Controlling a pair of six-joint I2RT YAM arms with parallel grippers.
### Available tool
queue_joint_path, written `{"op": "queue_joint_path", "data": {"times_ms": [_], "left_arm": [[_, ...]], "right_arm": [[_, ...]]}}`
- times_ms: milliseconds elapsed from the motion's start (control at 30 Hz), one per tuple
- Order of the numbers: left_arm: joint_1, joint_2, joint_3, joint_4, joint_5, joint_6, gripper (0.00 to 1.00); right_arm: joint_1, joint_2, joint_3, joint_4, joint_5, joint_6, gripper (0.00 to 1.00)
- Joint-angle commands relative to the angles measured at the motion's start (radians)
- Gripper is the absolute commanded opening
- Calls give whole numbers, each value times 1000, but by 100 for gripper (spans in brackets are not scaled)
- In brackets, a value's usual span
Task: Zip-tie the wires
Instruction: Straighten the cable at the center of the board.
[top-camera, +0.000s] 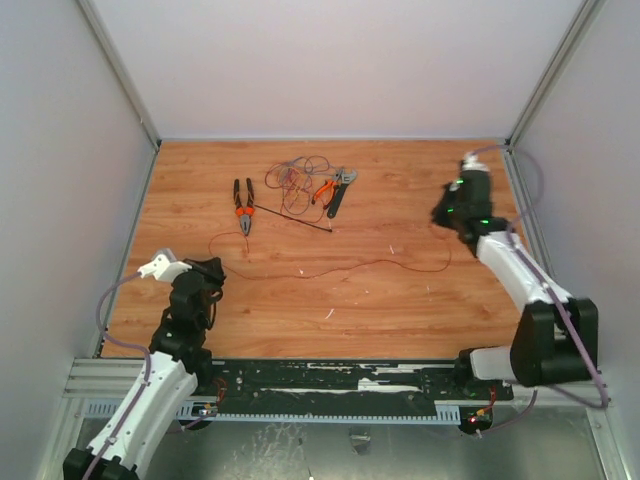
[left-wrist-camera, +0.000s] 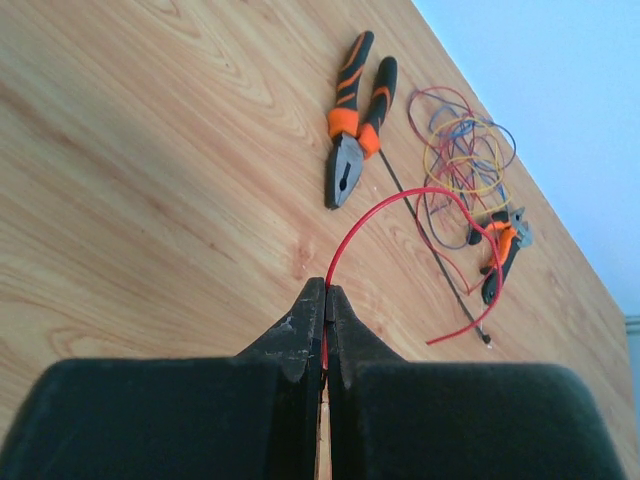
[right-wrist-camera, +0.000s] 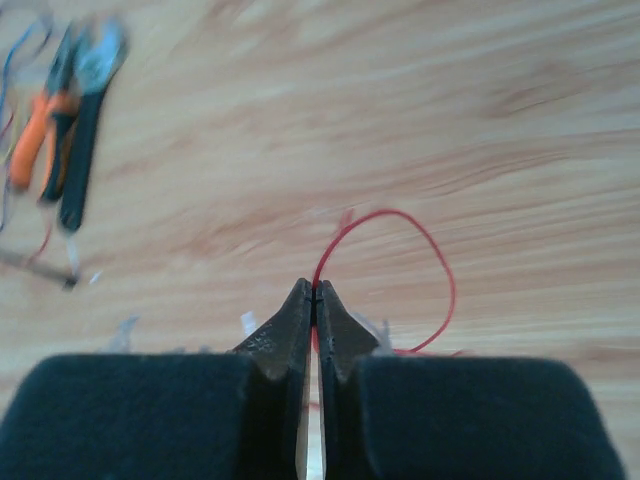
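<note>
A tangle of thin red, orange and dark wires (top-camera: 298, 178) lies at the back middle of the wooden table; it also shows in the left wrist view (left-wrist-camera: 462, 160). The black zip tie (top-camera: 293, 219) lies flat just in front of it and shows as a thin strip in the left wrist view (left-wrist-camera: 432, 243). One long red wire (top-camera: 345, 270) runs across the table between both grippers. My left gripper (left-wrist-camera: 327, 291) is shut on one end of it (left-wrist-camera: 400, 197). My right gripper (right-wrist-camera: 314, 293) is shut on the other end, which loops ahead of it (right-wrist-camera: 440, 260). In the top view the left gripper (top-camera: 208, 272) is front left and the right gripper (top-camera: 447, 214) is right.
Orange-handled pliers (top-camera: 243, 205) lie left of the zip tie, also in the left wrist view (left-wrist-camera: 353, 120). Smaller orange cutters and a dark tool (top-camera: 335, 190) lie right of the tangle, blurred in the right wrist view (right-wrist-camera: 70, 130). Grey walls enclose the table.
</note>
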Motion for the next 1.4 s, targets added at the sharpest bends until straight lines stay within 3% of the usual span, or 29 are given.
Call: {"op": "queue_joint_path", "data": {"times_ms": [0,200,367,500,833,1000,1367], "left_arm": [[40,9,46,-30,-5,42,0],[94,50,60,-59,-2,48,0],[169,105,67,-54,-19,47,0],[230,178,42,19,43,28,0],[232,196,-21,114,73,52,0],[231,242,-50,167,62,48,0],[232,390,-23,242,25,24,0]], "right_arm": [[-207,-117,6,-88,1,-116,0],[-507,-138,-17,-79,-22,-161,0],[-636,-116,-36,-40,112,-131,0],[-647,-68,-63,10,200,-123,0],[-680,-10,-66,72,341,-118,0],[-680,17,-66,90,256,-98,0],[-632,77,-125,131,250,-101,0]]}}
